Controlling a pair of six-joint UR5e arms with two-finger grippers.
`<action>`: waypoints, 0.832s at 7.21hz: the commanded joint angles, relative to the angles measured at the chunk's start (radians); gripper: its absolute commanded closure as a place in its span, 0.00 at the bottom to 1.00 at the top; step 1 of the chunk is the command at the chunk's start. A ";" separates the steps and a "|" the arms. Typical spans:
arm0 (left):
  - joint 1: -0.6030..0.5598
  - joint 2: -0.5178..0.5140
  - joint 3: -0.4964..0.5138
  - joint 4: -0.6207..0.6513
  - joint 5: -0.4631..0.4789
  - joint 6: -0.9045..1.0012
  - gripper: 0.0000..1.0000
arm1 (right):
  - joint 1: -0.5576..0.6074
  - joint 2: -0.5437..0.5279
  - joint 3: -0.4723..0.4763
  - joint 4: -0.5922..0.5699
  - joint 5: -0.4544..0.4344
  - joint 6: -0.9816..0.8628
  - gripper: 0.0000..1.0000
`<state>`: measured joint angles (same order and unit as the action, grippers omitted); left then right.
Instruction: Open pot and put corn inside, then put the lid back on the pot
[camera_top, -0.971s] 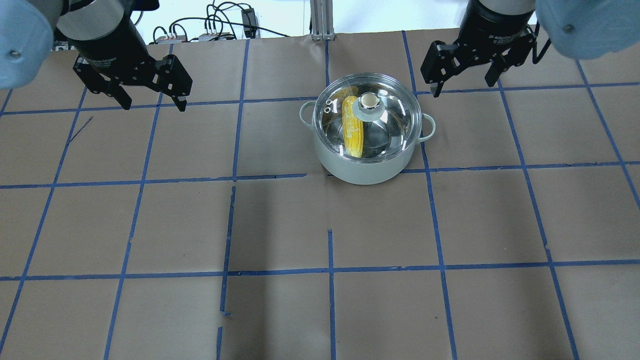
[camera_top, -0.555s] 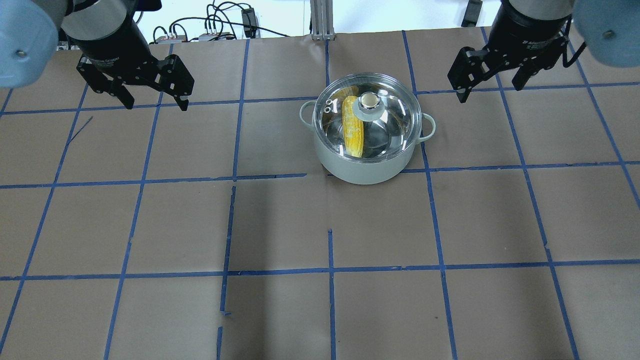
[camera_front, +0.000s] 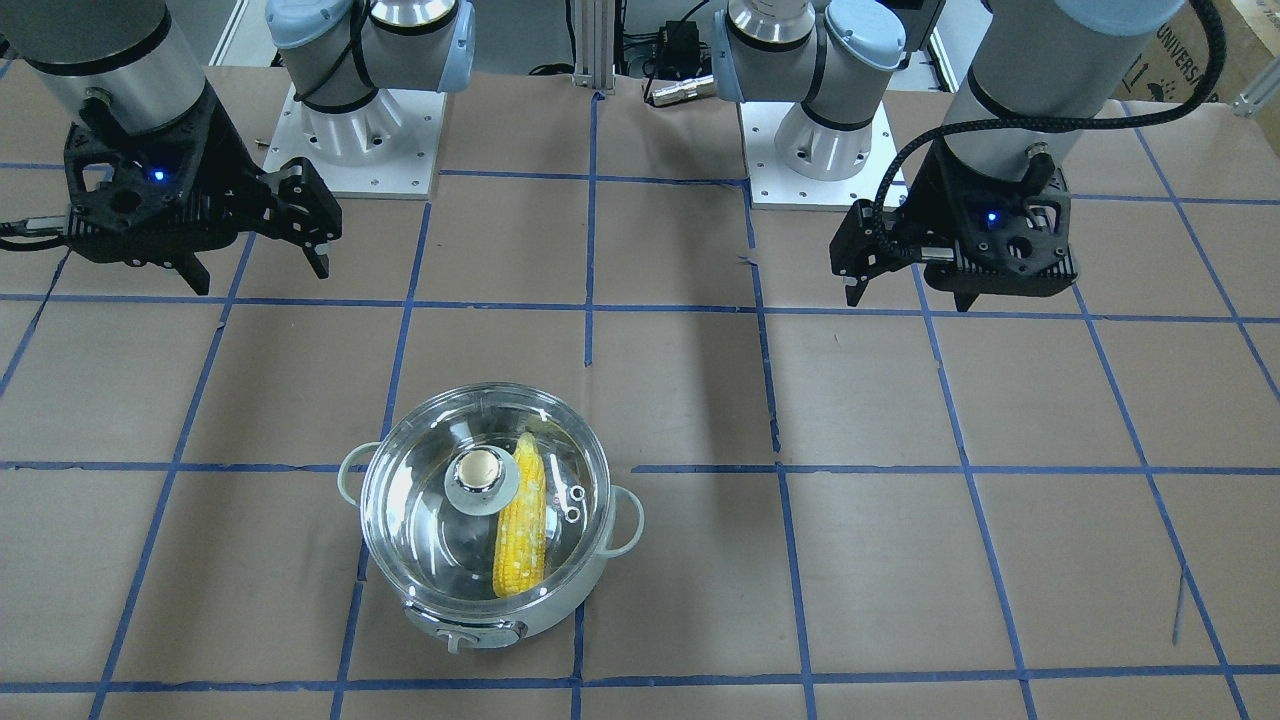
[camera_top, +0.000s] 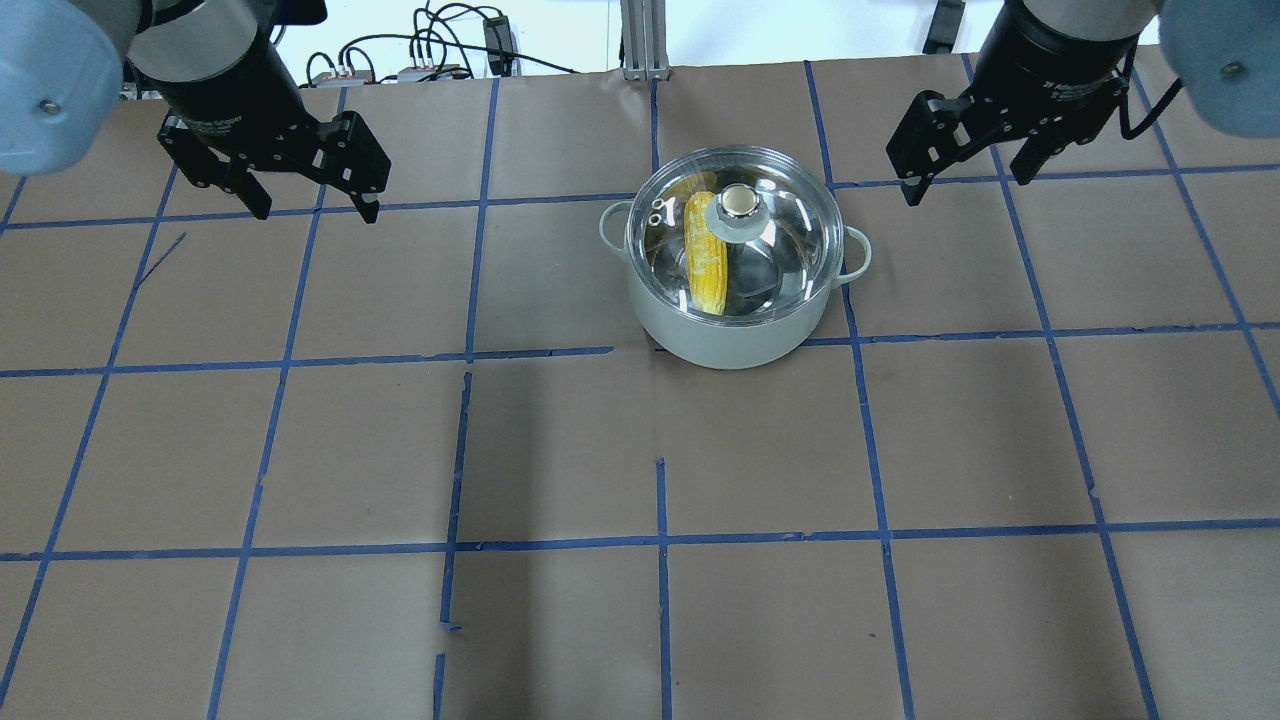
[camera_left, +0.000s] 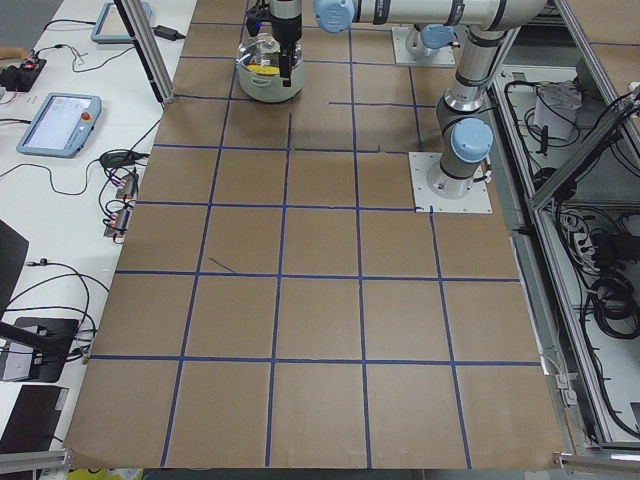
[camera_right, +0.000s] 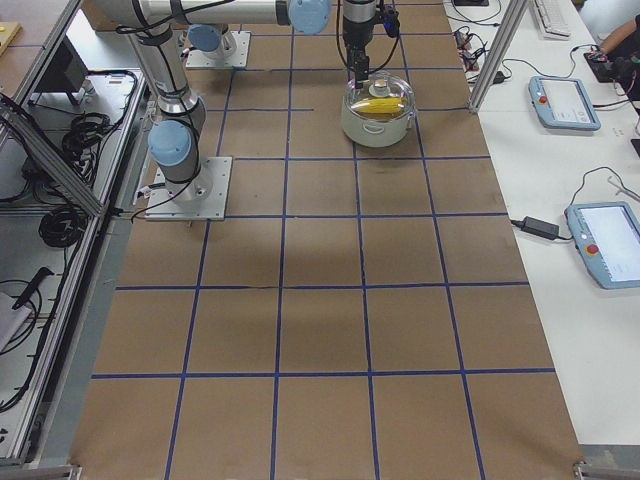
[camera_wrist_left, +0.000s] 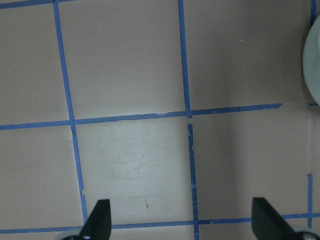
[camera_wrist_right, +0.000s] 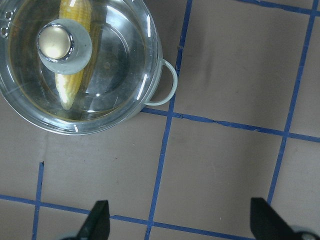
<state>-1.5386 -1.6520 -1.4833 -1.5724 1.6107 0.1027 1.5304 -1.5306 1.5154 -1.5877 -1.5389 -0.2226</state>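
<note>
The left claw (camera_top: 317, 210) hangs above the bench (camera_top: 560, 450), jaws spread wide, well apart from the pot (camera_top: 735, 345). The pot stands right of the bench's middle, in the half away from the robot, with the lid (camera_top: 785, 225) seated flat on its rim. Under the glass the corn (camera_top: 706, 262) lies lengthwise from robot to far edge, tapered tip toward the robot. Bare bench surrounds the pot. The right claw (camera_top: 965, 188) hovers off to the pot's right, jaws equally wide.
</note>
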 joint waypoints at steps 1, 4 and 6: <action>0.000 0.000 0.000 0.000 0.000 0.000 0.00 | 0.001 0.004 0.003 0.000 0.003 -0.006 0.00; 0.000 0.001 0.000 0.000 0.002 0.000 0.00 | 0.001 0.001 0.009 0.002 0.005 -0.006 0.00; 0.000 0.001 0.000 0.000 0.002 -0.008 0.00 | 0.001 0.004 0.011 0.003 0.005 -0.006 0.00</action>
<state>-1.5386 -1.6506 -1.4834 -1.5723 1.6122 0.1003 1.5309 -1.5273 1.5249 -1.5859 -1.5342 -0.2285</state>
